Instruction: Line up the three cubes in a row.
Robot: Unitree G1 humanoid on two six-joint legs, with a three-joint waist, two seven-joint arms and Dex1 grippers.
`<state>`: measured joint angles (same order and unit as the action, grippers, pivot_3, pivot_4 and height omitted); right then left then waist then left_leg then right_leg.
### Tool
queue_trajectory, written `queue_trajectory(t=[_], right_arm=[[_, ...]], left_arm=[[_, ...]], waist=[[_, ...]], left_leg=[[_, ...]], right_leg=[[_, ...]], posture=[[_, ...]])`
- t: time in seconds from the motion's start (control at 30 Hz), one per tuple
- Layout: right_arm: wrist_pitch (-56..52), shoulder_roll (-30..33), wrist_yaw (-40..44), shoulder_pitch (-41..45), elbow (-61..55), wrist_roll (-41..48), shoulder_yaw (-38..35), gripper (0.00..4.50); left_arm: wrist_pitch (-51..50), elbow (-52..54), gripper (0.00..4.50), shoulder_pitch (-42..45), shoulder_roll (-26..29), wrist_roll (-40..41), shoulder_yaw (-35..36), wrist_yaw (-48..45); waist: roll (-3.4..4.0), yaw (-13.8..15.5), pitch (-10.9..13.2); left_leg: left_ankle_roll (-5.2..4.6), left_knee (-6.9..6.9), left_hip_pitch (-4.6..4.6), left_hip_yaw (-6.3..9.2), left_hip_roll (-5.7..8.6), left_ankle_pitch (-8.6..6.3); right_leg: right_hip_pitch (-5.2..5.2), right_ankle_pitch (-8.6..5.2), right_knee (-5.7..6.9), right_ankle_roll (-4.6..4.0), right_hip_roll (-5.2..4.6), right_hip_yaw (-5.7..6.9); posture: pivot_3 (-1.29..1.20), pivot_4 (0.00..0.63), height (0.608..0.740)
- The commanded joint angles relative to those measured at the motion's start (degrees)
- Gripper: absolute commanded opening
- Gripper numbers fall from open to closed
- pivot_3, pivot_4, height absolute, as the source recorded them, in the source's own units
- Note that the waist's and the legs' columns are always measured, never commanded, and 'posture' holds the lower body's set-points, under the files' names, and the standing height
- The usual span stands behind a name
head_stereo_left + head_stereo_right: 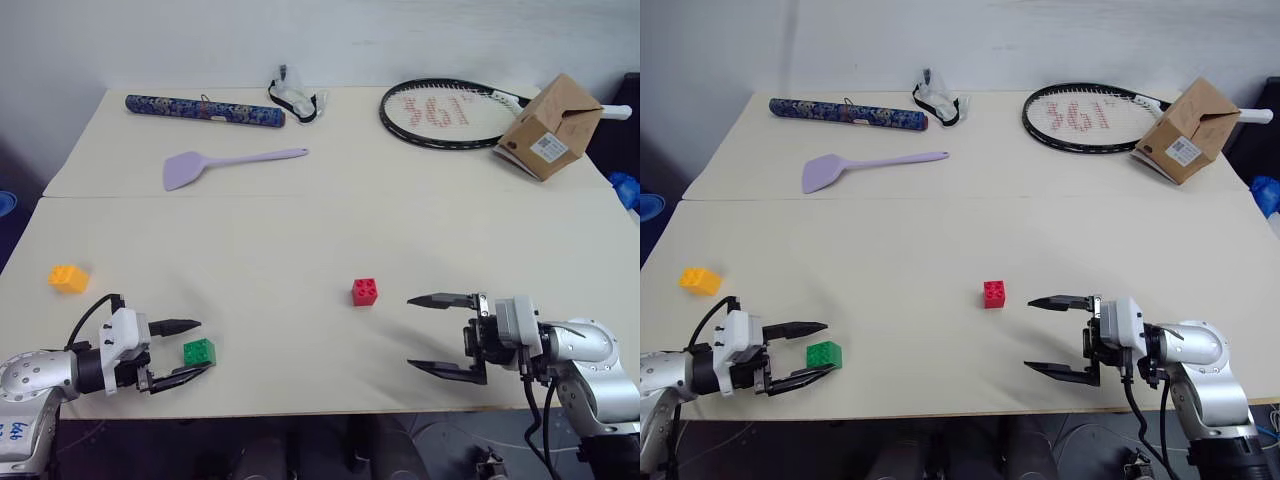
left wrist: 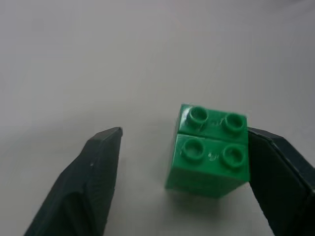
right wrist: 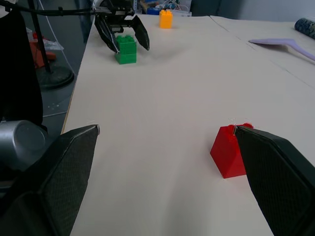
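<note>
Yellow-orange cube (image 1: 68,277) at the far left of the desk (image 1: 300,230), about 9 o'clock from the desk's middle, alone and well apart from the others. Left gripper (image 1: 187,347) low at 7 o'clock, fingers parted around the green cube (image 1: 199,351); in the left wrist view one finger (image 2: 275,172) touching the cube's side, the other finger (image 2: 93,172) apart from it with bare desk between, so not clamped. Green cube (image 2: 209,150) upright on the desk, studs up, near the front edge. Red cube (image 1: 365,291) just past the middle toward 5 o'clock, standing free, nothing touching it. Right gripper (image 1: 435,333) at 4 o'clock, pointing toward the red cube, fingers spread wide and empty, red cube (image 3: 229,152) near one fingertip in the right wrist view but whether touching cannot tell.

Along the far side, from 11 to 1 o'clock: dark patterned tube (image 1: 204,110), lilac spatula (image 1: 225,165) just nearer than it, small clear-and-black bundle (image 1: 296,96), racket (image 1: 440,113), tilted cardboard box (image 1: 550,127) lying over the racket's handle at the far right.
</note>
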<state>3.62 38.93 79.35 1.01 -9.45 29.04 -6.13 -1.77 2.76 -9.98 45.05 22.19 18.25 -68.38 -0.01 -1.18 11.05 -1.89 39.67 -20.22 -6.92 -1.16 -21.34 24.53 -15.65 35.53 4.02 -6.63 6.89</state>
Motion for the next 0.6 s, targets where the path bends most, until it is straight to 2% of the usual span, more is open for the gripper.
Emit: queue_trajectory(t=[0.03,0.13,0.17,0.27,0.37,0.5,0.6], right_arm=[[1.30,1.36,-0.23,-0.74,-1.50,-0.64,-0.39,4.50],[1.44,1.53,-0.88,-1.06,-1.24,-0.90,-0.79,4.50],[1.70,1.58,-1.19,-1.32,-1.16,-1.01,-1.16,4.50],[2.46,1.43,-2.56,-1.65,-0.94,-1.09,-2.25,4.50],[2.25,1.03,-4.63,-1.35,-1.12,-0.69,-3.19,4.50],[1.97,0.76,-6.78,-1.02,-1.37,-0.62,-3.30,4.50],[1.64,0.63,-8.44,-1.15,-2.18,-0.32,-3.53,4.50]], left_arm=[[1.28,0.31,2.46,1.60,2.52,0.13,-1.08,-2.73],[1.45,0.68,1.57,3.22,4.12,-0.18,-2.60,-4.06],[-0.08,2.03,1.49,5.57,4.07,0.55,-3.80,-3.61],[-6.00,5.71,1.50,13.59,3.28,2.71,-8.14,-2.21],[-10.18,5.52,1.50,25.19,0.28,0.84,-15.80,-1.71],[-11.69,-2.19,1.50,37.34,-5.22,-6.07,-25.41,-0.42],[-10.78,-9.23,1.50,43.31,-8.34,-9.93,-30.88,-2.27]], waist=[[-0.01,0.16,-0.01],[-0.01,0.33,0.00],[0.00,0.47,0.00],[0.00,1.50,0.00],[0.00,1.97,0.00],[0.00,2.53,-0.01],[-0.01,2.28,-0.01]], left_leg=[[0.00,0.00,0.00,0.00,0.00,0.00],[0.00,0.01,0.01,0.01,0.00,0.00],[0.01,0.01,0.01,0.01,0.00,0.00],[-0.01,0.06,-0.01,0.02,0.01,0.02],[-0.07,0.19,-0.04,0.05,0.07,0.05],[-0.15,0.32,-0.06,-0.05,0.13,0.11],[-0.20,0.33,-0.07,-0.21,0.16,0.15]], right_leg=[[0.00,0.00,0.01,0.00,-0.01,0.00],[0.01,0.00,0.02,0.00,-0.01,0.00],[0.01,0.00,0.02,0.00,-0.01,0.01],[-0.01,0.00,0.03,0.00,-0.02,0.01],[-0.06,0.04,0.09,0.07,-0.03,0.01],[-0.08,0.09,0.33,0.15,0.11,-0.01],[-0.04,0.10,0.34,0.18,0.42,0.02]], posture=[[0.00,0.150,0.740],[0.00,0.150,0.740],[0.00,0.150,0.740],[0.00,0.150,0.740],[0.00,0.150,0.740],[0.00,0.150,0.740],[0.00,0.150,0.740]])
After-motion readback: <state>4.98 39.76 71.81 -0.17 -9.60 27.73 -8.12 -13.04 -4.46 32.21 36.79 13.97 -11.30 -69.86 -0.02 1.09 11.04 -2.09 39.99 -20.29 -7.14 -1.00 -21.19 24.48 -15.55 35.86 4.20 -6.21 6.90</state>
